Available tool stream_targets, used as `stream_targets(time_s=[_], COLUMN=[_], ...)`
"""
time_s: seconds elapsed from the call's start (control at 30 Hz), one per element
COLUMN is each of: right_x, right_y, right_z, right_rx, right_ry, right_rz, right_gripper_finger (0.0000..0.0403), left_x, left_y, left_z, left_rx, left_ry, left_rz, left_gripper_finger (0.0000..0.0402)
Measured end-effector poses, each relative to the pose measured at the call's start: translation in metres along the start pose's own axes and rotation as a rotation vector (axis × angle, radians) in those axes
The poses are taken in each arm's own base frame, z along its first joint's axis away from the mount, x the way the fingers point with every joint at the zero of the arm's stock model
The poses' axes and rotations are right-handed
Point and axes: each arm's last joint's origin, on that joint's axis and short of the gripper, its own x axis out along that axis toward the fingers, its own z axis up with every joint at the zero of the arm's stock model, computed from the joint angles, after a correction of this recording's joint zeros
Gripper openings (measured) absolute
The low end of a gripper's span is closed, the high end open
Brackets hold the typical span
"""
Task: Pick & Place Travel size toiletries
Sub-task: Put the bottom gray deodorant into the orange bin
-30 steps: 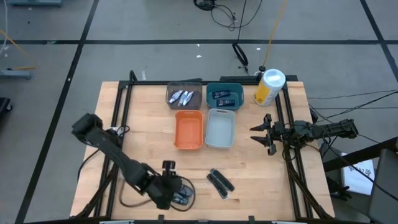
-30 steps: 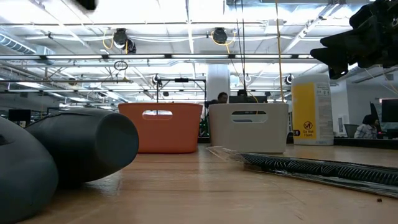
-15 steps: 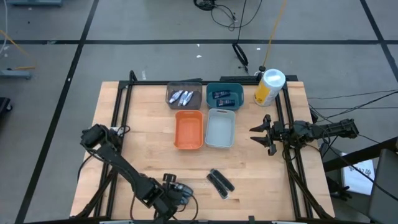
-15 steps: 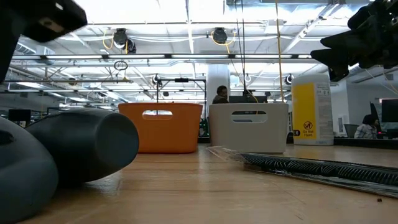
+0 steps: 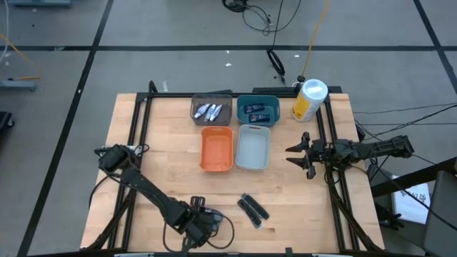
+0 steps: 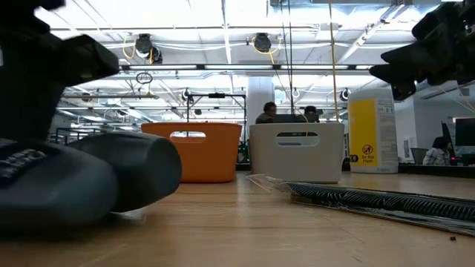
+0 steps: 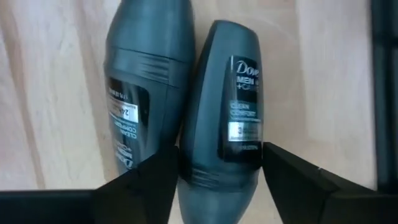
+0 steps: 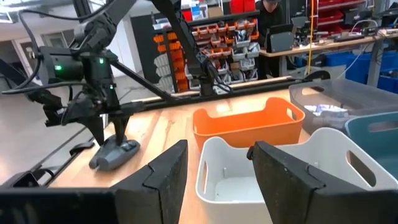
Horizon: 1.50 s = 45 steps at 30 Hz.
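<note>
Two dark grey ovals (image 7: 146, 93) (image 7: 227, 112) lie side by side on the table near its near edge, left of the middle. My left gripper (image 5: 202, 223) has come down on them, open, with its fingers astride one oval. Two slim black bars (image 5: 252, 209) lie on the table to the right of the ovals. Silvery-white tubes (image 5: 209, 111) lie in the grey bin. Dark blue tubes (image 5: 257, 111) lie in the teal bin. My right gripper (image 5: 300, 157) hangs open and level above the table's right side, with nothing between its fingers. My left gripper comes from above, pointing steeply down, its fingers across the oval at the end with the ribbed band (image 7: 217, 174). One finger (image 7: 155, 177) stands between the two ovals, the other (image 7: 292, 177) on the outer side. Both meet the oval's sides. The oval lies on the table.
An orange bin (image 5: 217, 148) and a pale bin (image 5: 252, 146) stand at mid-table, with the grey bin (image 5: 194, 107) and the teal bin (image 5: 241, 102) behind them. A yellow-and-white canister (image 5: 309, 100) stands at the far right. Black rails (image 5: 139, 135) run along both sides.
My left gripper has come down onto the two ovals and tipped more steeply downward. In the low view the ovals have shifted a little, and the nearer one now shows its label. My right arm has kept still.
</note>
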Motion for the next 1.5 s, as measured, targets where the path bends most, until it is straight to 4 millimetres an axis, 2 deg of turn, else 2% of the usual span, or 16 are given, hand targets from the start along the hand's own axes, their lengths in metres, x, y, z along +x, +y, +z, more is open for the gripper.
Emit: stream_targets(time_s=[0.2,0.4,0.5,0.73,1.2,1.5], right_x=[0.001,0.002,0.002,0.002,0.002,0.002], right_y=[0.0,0.0,0.0,0.0,0.0,0.0], right_z=[-0.002,-0.002,-0.002,-0.002,-0.001,-0.002], right_rx=[-0.004,-0.004,-0.004,-0.003,-0.003,-0.004], right_ry=[0.019,0.023,0.023,0.019,0.019,0.021], right_rz=[-0.003,-0.005,-0.005,-0.004,-0.004,-0.004], right_gripper_finger=[0.0171,0.0171,0.0171,0.0171,0.0171,0.0171], left_x=[0.003,0.004,0.007,0.026,0.026,0.025], left_y=[0.001,0.005,0.005,0.009,0.014,0.013], left_z=[-0.001,0.002,0.001,-0.007,-0.006,-0.007], left_rx=[-0.001,0.016,0.028,0.026,0.076,0.048], left_ry=[0.018,0.026,0.012,-0.038,-0.053,-0.049], left_rz=[-0.002,-0.014,-0.021,-0.044,0.003,0.004], left_gripper_finger=[0.0276,0.0286,0.0277,0.0244,0.0204,0.02])
